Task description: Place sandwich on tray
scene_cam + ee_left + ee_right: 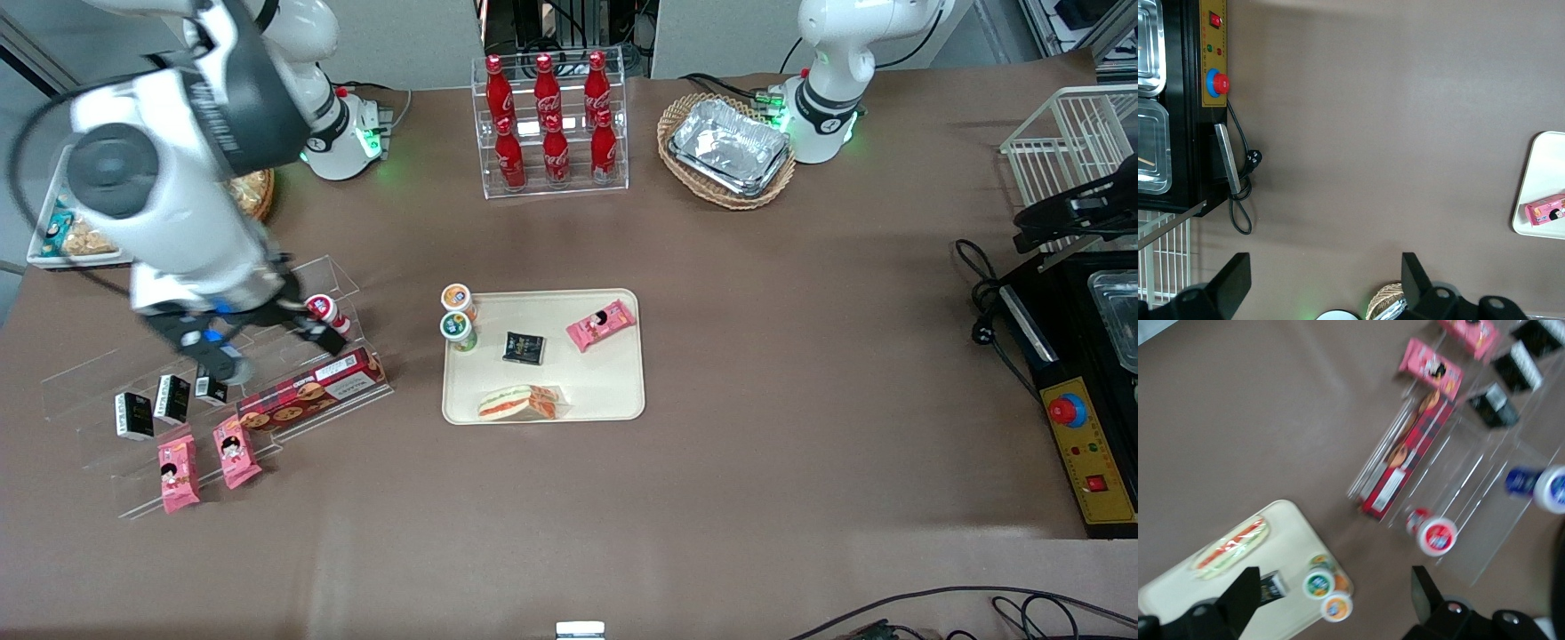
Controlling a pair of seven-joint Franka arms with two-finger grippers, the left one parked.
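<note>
I see the sandwich (520, 403) lying on the tray (622, 391) (near edge); my claw (1328, 597), fingers apart, hovers over the display rack (356, 276).

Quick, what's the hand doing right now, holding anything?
Hand: open and empty, above the clear display stand toward the working arm's end. The sandwich already lies on the tray.

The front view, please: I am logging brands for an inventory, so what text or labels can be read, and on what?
"Coca-Cola" script, only partly legible: red bottles in the clear rack.
Biscuit box, pink packets and cups: print too small to read.
Sandwich on the tray: no readable label.
Gripper over the clear stand: no text.
</note>
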